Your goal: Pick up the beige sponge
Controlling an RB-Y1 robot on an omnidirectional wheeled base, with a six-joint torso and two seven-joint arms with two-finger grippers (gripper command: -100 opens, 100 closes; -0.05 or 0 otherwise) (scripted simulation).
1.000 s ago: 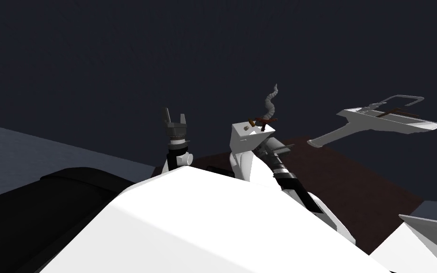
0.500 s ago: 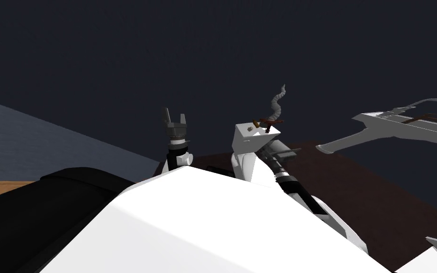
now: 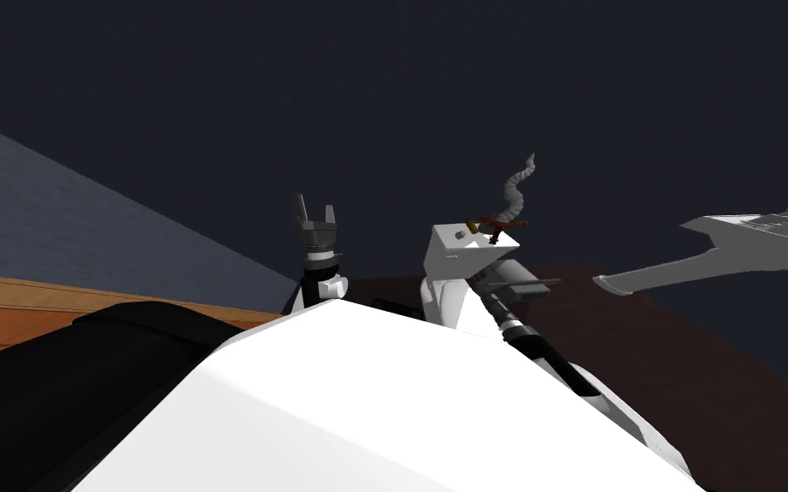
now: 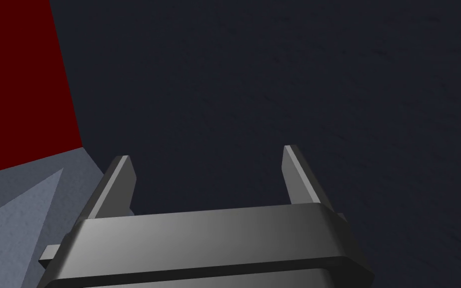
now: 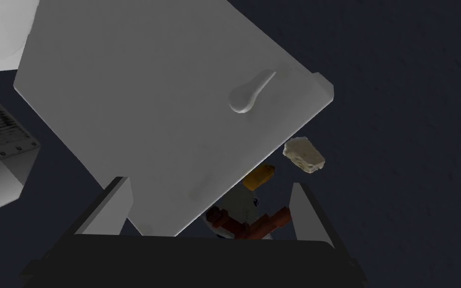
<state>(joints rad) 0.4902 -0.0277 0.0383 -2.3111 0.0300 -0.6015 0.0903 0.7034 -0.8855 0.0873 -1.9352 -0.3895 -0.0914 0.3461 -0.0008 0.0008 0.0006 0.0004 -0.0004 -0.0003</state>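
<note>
Right claw (image 5: 209,182) stands open and empty, beige sponge (image 5: 304,155) apart beyond one finger; left claw (image 4: 207,152) open, empty.

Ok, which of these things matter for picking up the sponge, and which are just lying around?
For the job: beige sponge; right gripper, open.
Lying about: orange block; red-brown piece; white slab with a handle-like bump; grey twisted thing.

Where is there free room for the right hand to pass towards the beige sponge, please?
In the right wrist view, the side of the beige sponge away from the white panel is bare and dark: pass there. It is crowded between the open jaws of the right gripper, where an orange block and a red-brown piece cluster by the panel's edge.
</note>
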